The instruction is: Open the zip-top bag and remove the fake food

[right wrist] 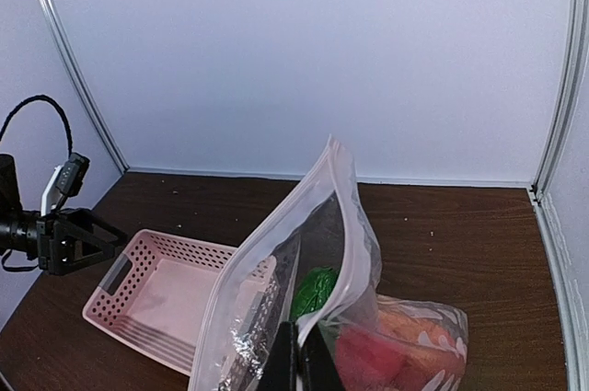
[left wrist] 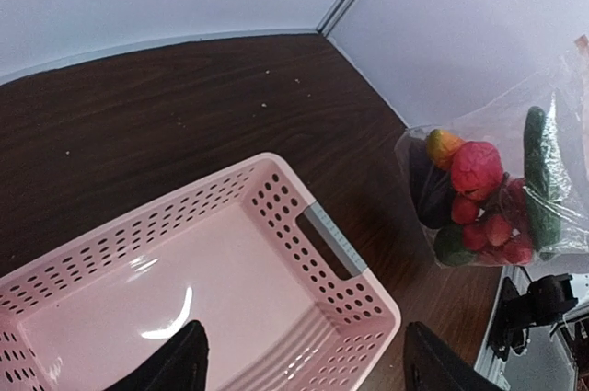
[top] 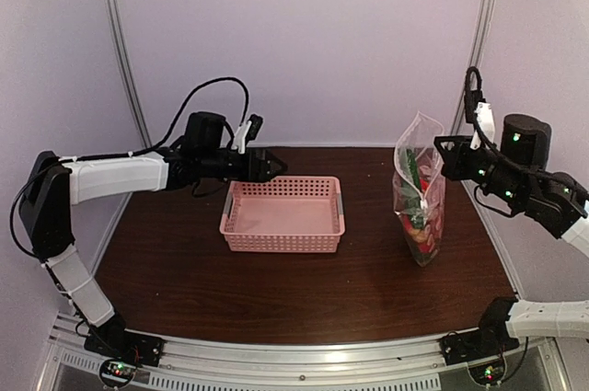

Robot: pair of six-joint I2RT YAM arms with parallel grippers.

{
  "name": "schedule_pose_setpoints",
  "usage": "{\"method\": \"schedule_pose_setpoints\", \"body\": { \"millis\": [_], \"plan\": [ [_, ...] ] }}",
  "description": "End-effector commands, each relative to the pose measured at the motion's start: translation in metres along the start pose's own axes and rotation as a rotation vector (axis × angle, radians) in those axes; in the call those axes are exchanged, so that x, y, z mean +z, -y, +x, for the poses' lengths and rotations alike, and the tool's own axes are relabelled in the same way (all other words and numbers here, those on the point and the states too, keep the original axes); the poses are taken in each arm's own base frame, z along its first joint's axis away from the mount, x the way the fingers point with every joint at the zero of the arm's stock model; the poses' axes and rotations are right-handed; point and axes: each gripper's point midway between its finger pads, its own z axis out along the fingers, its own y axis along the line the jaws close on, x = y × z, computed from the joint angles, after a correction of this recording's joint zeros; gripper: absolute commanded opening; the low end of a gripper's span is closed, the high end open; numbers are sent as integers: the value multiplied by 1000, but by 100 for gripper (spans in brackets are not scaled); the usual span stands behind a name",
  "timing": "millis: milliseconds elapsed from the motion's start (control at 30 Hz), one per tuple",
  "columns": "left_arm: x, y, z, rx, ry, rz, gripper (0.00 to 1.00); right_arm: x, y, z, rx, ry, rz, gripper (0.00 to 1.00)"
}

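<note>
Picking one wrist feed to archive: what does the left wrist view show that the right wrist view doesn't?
Left wrist only: the fake food as a whole cluster, purple piece and small red berries included. Right wrist only: the right tool pinching the zip-top bag by its edge. Both: bag, pink basket, table, left tool.
</note>
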Motion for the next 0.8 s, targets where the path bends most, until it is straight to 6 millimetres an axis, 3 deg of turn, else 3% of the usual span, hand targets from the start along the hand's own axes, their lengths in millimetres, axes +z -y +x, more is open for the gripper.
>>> {"method": "schedule_pose_setpoints", "body": {
  "millis": [0,333,567,767],
  "plan": [
    [9,-39,32,-69,-81,-149,74,19,8,0,-50,35,70,0],
    [18,-99,78,-192,-235,-378,83,69,-18,41,-51,-48,-33,0],
    [-18,-152,90,-318,-220,-544,84,108,-50,65,-5,-113,-157,0],
    [-55,-186,94,-377,-190,-657,84,133,-72,89,73,-164,-253,0]
  ]
}}
